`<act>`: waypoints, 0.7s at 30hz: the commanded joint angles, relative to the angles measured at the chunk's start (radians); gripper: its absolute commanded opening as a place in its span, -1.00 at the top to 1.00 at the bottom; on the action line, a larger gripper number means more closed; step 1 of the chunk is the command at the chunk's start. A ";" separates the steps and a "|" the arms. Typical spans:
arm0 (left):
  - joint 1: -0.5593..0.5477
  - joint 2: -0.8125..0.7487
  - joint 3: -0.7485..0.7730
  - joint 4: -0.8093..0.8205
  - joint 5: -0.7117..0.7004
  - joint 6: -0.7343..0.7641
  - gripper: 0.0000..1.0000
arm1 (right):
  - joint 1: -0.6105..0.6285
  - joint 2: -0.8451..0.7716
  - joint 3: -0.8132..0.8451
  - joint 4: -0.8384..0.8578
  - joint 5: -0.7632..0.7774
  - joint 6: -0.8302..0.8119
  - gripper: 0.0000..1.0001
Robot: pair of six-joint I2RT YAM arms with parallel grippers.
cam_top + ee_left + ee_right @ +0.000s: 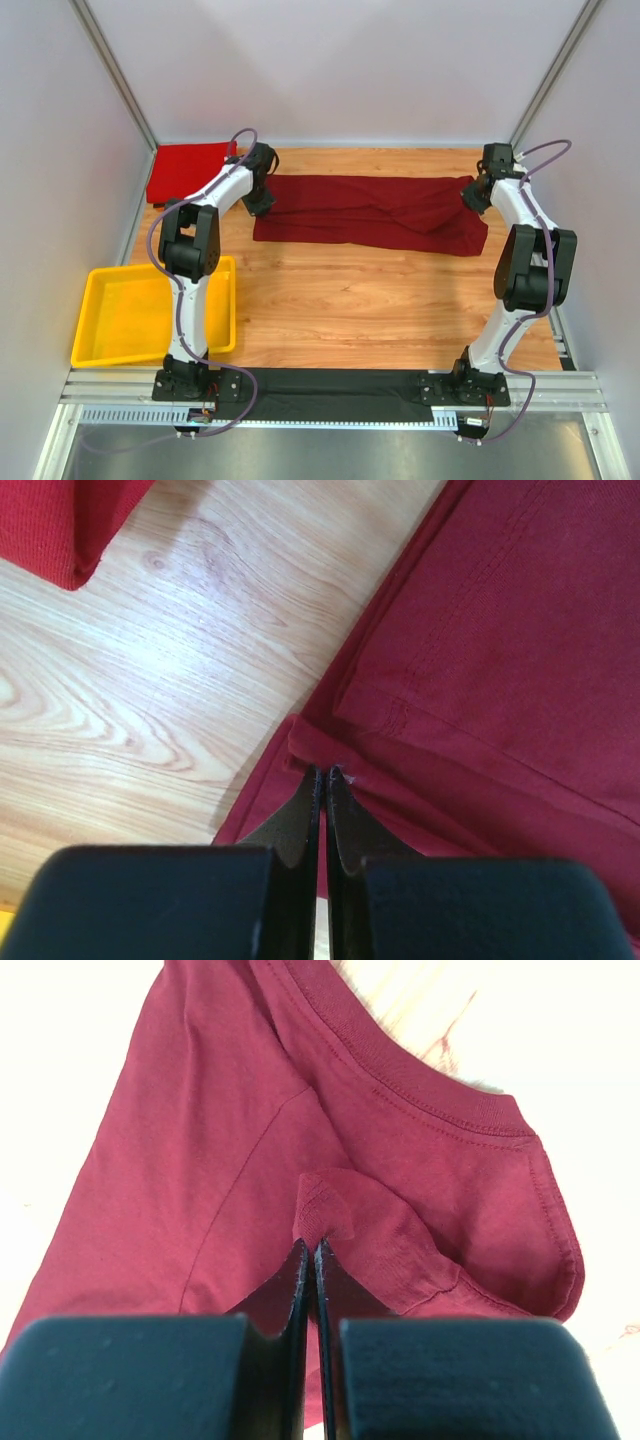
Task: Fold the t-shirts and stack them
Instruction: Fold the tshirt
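Note:
The dark maroon t-shirt (370,212) lies folded into a long band across the back of the table. My left gripper (263,207) is at its left end, shut on a pinched edge of the maroon cloth (322,772). At the opposite end, near the collar (440,1100), my right gripper (472,196) is shut on a small raised fold (312,1243). The brighter red t-shirt (188,170) rests folded in the back left corner, and its corner shows in the left wrist view (60,520).
A yellow plastic tray (100,345) sits at the front left beside the left arm's base. A black cloth strip (330,385) lies along the near edge between the arm bases. White walls enclose the wooden table (380,310) on three sides.

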 commanded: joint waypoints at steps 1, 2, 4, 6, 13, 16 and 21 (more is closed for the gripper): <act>0.008 0.002 0.035 -0.009 -0.012 0.007 1.00 | -0.006 -0.032 0.057 0.000 0.031 -0.013 0.99; 0.008 0.007 0.038 -0.008 -0.007 0.007 1.00 | -0.006 -0.027 0.059 0.000 0.032 -0.012 0.99; 0.008 0.021 0.052 -0.009 -0.003 0.007 1.00 | -0.006 -0.013 0.062 0.000 0.024 -0.015 0.99; 0.008 0.028 0.061 -0.011 0.005 0.011 1.00 | -0.006 -0.007 0.056 0.003 0.018 -0.009 0.99; 0.008 -0.033 0.034 -0.008 -0.006 0.016 0.46 | -0.006 -0.015 0.021 0.038 -0.014 -0.012 0.99; 0.008 -0.096 0.008 0.000 -0.035 0.024 0.35 | -0.006 -0.013 0.024 0.038 -0.025 -0.013 0.99; 0.003 -0.151 -0.038 0.034 -0.017 0.070 0.32 | -0.006 -0.013 0.030 0.040 -0.040 -0.015 0.99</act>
